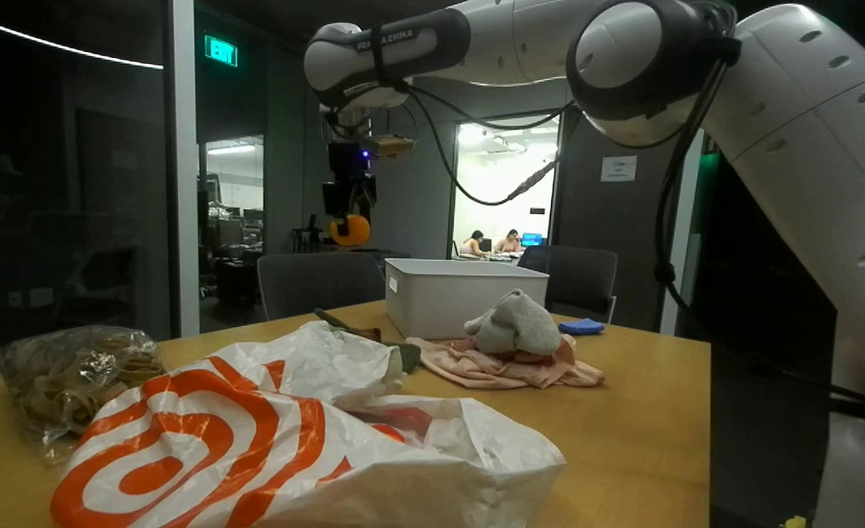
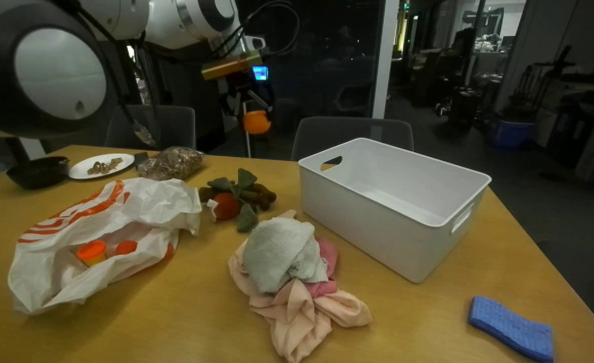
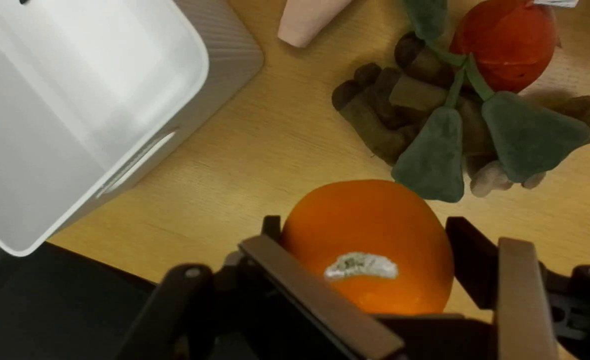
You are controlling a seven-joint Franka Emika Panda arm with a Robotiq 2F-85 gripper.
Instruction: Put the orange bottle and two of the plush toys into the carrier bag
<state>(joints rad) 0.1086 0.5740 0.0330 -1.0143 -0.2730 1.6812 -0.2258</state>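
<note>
Our carrier bag (image 1: 315,447) slumps nearest on the desk (image 1: 645,418), an orange-lidded tub (image 2: 93,253) inside, and we judge its slack mouth could sag and deflect the round orange item (image 2: 257,122) our gripper (image 3: 367,245) clamps aloft.

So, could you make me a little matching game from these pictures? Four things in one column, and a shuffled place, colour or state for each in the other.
Things
1. orange round item
2. carrier bag
3. box
4. blue pad

Where or how
A. rectangular, with an open top
B. held in the air by the pincer
C. slightly bent, lying apart from the other things on the table
D. crumpled, white with orange-red print

Right pairs: 1-B, 2-D, 3-A, 4-C
</note>
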